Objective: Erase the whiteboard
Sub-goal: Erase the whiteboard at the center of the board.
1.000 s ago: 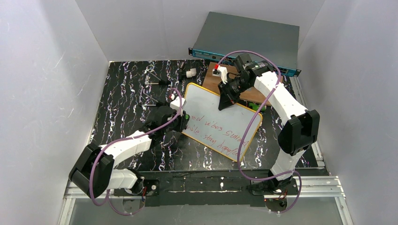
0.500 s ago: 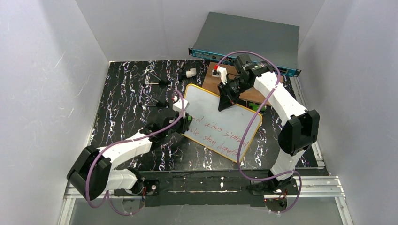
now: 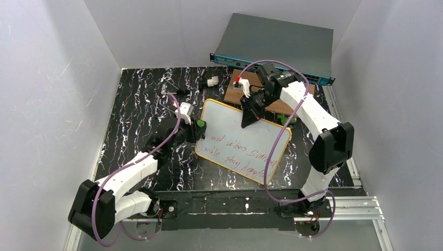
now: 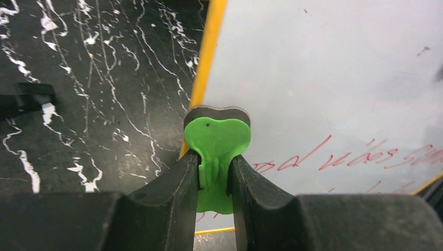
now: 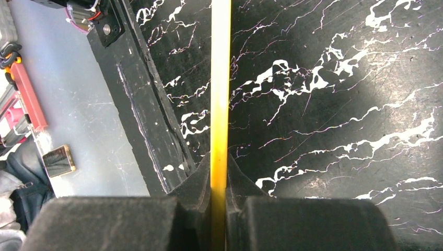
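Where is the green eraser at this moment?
In the top view the green eraser is left of centre, held in the left gripper, at the left edge of the whiteboard, near the start of the red writing.

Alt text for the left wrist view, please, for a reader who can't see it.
The left gripper clamps a green eraser over the whiteboard's yellow-framed edge. To its right, red handwriting crosses the white surface; the black marbled table lies left.

The whiteboard [image 3: 243, 141] sits mid-surface [image 3: 136, 104], far edge in right gripper [image 3: 249, 117] jaws. Eraser [image 3: 200, 124], in left gripper [image 4: 215, 172] jaws, at its left edge. Wooden board [image 3: 284, 106] behind; flat box [image 3: 277, 42] farthest back.
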Robot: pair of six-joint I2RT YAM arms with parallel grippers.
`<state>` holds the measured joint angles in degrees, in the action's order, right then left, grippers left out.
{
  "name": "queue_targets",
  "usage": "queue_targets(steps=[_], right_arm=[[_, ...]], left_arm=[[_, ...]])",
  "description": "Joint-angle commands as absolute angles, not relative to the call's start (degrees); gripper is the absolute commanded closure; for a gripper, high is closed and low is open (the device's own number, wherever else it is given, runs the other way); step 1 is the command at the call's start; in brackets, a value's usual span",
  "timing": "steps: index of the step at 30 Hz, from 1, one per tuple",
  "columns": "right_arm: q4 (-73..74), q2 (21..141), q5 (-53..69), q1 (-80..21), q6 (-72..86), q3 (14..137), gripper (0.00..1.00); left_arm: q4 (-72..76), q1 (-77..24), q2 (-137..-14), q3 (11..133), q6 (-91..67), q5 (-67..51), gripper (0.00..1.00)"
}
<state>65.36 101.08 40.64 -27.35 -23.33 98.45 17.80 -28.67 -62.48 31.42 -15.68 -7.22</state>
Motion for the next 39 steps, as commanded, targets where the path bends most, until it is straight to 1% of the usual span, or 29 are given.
queue_targets(steps=[1,6,12,17,24,27,32,39], right_arm=[[65.9,100.5,40.8,-27.9,-26.0,98.5,0.99],[65.8,100.9,40.4,-27.9,-25.6,98.6,0.99],[65.8,101.0,40.6,-27.9,-25.5,98.6,0.99],[65.8,101.0,40.8,-27.9,-25.5,98.5,0.99],[65.8,101.0,41.0,-27.8,-25.5,98.5,0.99],[65.8,101.0,41.0,-27.9,-25.6,98.5,0.99],[65.6,100.6,41.0,-27.9,-25.7,98.3,0.99],[65.7,100.7,40.9,-27.9,-25.6,98.3,0.99]], left_arm=[[20.2,-30.2,-60.0,28.7,-15.9,-12.4,1.0],[19.1,-36.7,-60.2,27.6,-12.2,-6.7,1.0],[17.4,-43.1,-65.6,28.7,-8.7,2.0,1.0],[16.7,-45.1,-67.7,30.5,-7.6,6.2,1.0],[15.4,-44.6,-69.2,33.4,-6.5,19.0,1.0],[15.0,-42.6,-70.2,35.2,-7.5,19.5,1.0],[15.4,-40.9,-70.4,37.9,-7.7,16.9,1.0],[16.2,-41.0,-69.7,38.0,-6.4,9.0,1.0]])
